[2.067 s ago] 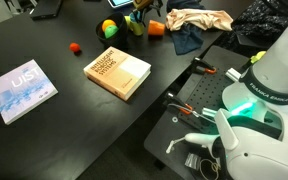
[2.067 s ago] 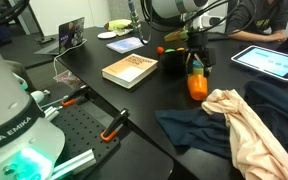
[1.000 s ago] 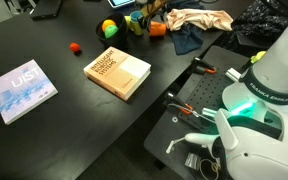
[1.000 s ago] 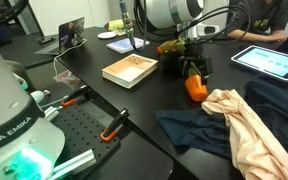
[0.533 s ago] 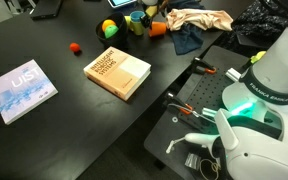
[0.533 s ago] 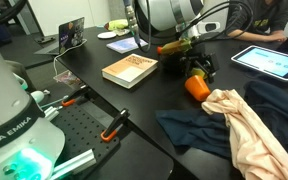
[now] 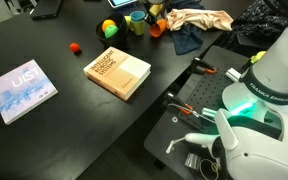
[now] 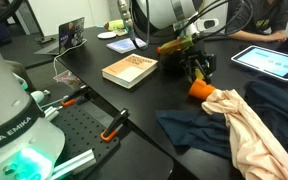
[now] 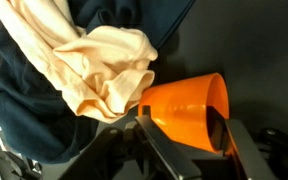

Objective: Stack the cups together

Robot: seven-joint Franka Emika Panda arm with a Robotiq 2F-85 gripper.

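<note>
An orange cup (image 9: pixel 184 108) lies on its side on the black table, its mouth turned away from a tan cloth (image 9: pixel 104 62) that it touches. My gripper (image 9: pixel 199 140) straddles the cup near its rim, one finger (image 9: pixel 164 148) against its wall and the other pad (image 9: pixel 220 130) at its mouth. In both exterior views the gripper (image 8: pixel 197 68) stands over the orange cup (image 8: pixel 200 89) (image 7: pixel 156 28). A teal-blue cup (image 7: pixel 136 17) and a yellow-green cup (image 7: pixel 138 27) sit just beside it at the table's far end.
A tan book (image 7: pixel 117 72) lies mid-table, with a blue-and-white book (image 7: pixel 22 90) further off. A small red ball (image 7: pixel 75 47) and a black bowl holding an orange ball (image 7: pixel 109 28) and a green ball rest near the cups. A dark blue cloth (image 8: pixel 199 130) and a tablet (image 8: pixel 269 62) flank the tan cloth.
The jaws have drawn in from wide open onto the orange cup. The gripper and cup have shifted slightly toward the tan cloth.
</note>
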